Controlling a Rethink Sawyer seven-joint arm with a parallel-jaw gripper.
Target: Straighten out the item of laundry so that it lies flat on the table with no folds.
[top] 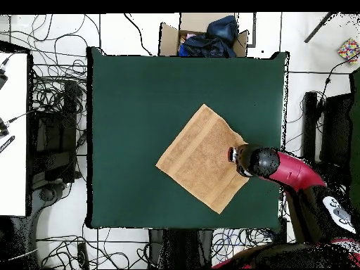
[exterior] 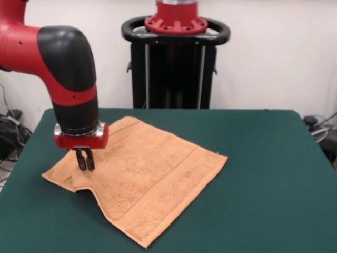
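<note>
The light-orange towel (exterior: pixel 145 176) lies spread as a diamond on the green table (exterior: pixel 263 158), left of centre. Its near-left edge has a notch (exterior: pixel 87 190) where the cloth is drawn in or folded under. My gripper (exterior: pixel 86 164) comes straight down onto the towel near its left corner, with the fingers close together and pinching the cloth. In the overhead view the towel (top: pixel 199 158) sits right of the table's (top: pixel 140 105) centre. The arm's end (top: pixel 242 158) covers the towel's right corner and hides the gripper.
The robot's black pedestal (exterior: pixel 176 63) stands behind the table's far edge. In the overhead view a cardboard box with blue cloth (top: pixel 205 35) sits beyond the table's top edge, and cables lie on the floor around it.
</note>
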